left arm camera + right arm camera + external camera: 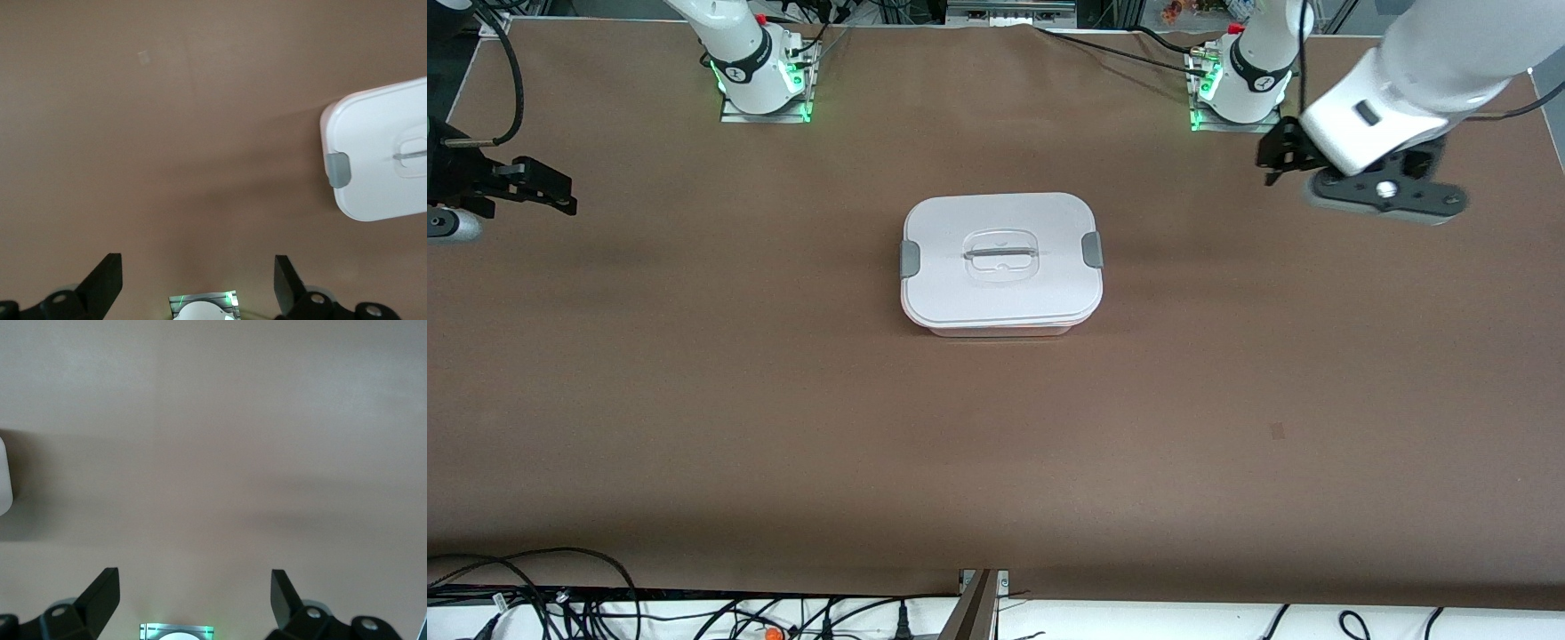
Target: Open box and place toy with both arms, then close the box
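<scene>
Brown worktop (694, 400): I see the box (1001, 262) lidded, long axis end to end. Left gripper (197, 280) and right gripper (193, 597) hover, jaws wide, empty.

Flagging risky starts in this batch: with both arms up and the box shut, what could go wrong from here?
The box has its lid on with both grey clips down; lifting before both release could drag it. No toy shows in any view. The left gripper and right gripper hang open over bare table, leaving long approaches.
</scene>
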Action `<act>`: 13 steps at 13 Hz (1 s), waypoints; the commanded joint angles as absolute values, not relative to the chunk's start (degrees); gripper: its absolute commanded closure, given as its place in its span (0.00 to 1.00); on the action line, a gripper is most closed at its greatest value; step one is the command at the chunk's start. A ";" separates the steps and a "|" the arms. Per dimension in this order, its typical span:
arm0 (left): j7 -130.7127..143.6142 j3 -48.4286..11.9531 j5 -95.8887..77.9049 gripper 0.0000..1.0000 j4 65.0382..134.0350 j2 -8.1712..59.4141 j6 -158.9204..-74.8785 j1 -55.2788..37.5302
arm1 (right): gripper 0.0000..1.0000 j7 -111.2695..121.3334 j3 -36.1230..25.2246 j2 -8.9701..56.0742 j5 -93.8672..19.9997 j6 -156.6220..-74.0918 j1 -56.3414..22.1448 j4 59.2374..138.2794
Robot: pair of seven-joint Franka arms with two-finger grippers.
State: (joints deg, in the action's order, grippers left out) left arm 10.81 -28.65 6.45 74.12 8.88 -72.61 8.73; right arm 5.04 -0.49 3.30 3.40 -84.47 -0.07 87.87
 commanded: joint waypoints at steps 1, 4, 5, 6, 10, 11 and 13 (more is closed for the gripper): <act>11.69 -28.92 6.24 0.00 77.43 6.06 -73.56 11.60 | 0.00 5.36 0.09 3.69 3.52 -84.11 0.53 86.84; 11.60 -28.65 5.98 0.00 76.82 6.24 -74.71 13.62 | 0.00 5.36 0.00 3.69 3.52 -84.02 0.62 86.84; 11.43 -25.26 5.37 0.00 76.82 6.07 -75.75 12.67 | 0.00 5.36 0.00 3.69 3.52 -84.11 0.62 86.92; 11.43 -20.00 5.36 0.00 76.73 5.80 -76.11 8.39 | 0.00 5.36 0.00 3.69 3.52 -84.11 0.62 86.92; 10.38 -0.80 2.66 0.00 77.08 5.36 -77.79 -6.06 | 0.00 5.36 0.00 3.69 3.52 -84.11 0.62 86.92; 10.28 -0.79 2.03 0.00 76.91 5.45 -78.04 -5.98 | 0.00 5.36 0.00 3.69 3.52 -84.11 0.62 86.92; 10.72 -0.88 1.50 0.00 76.99 5.45 -78.14 -5.98 | 0.00 5.36 0.00 3.69 3.52 -84.11 0.62 86.92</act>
State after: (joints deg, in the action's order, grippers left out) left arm 10.79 -1.89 2.90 75.37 7.09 -77.30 -4.96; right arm 5.04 -0.51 3.36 3.40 -84.47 -0.04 87.86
